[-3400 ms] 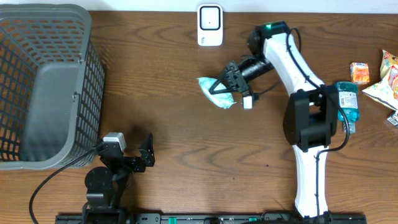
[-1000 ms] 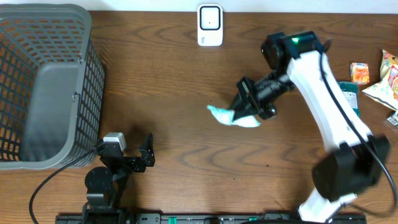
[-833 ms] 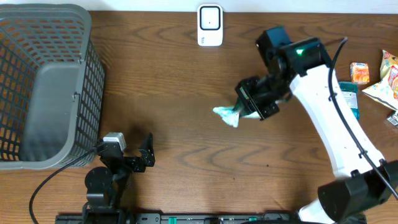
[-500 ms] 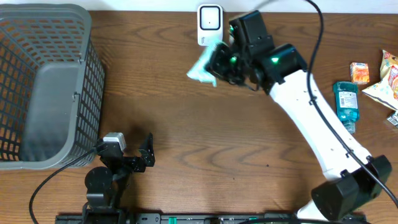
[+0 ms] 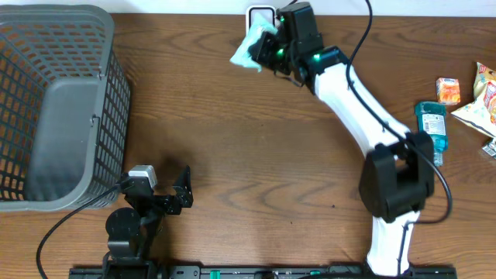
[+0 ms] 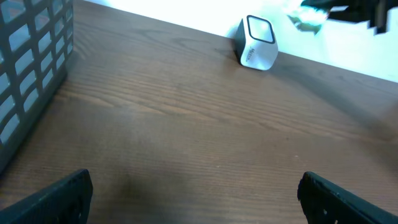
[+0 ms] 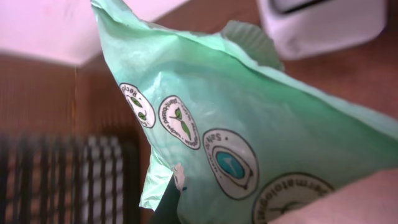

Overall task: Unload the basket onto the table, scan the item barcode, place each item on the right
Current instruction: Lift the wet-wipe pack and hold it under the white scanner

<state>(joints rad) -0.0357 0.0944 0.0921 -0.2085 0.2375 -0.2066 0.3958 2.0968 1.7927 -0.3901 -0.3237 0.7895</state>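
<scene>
Overhead view: the right end effector [image 5: 273, 53], jaws closed on the green packet [image 5: 248, 50], has carried it from mid-bench [image 5: 232, 155] to the white scanner [image 6: 256, 45] at the far edge. The packet is held raised, overlapping the scanner's left side. The left end effector [image 5: 184, 190] remains wide open, gripping nothing. The grey mesh basket [image 5: 108, 85] stands at the left, its grey floor showing.

Some legible text on green packet [image 7: 249, 124]
</scene>
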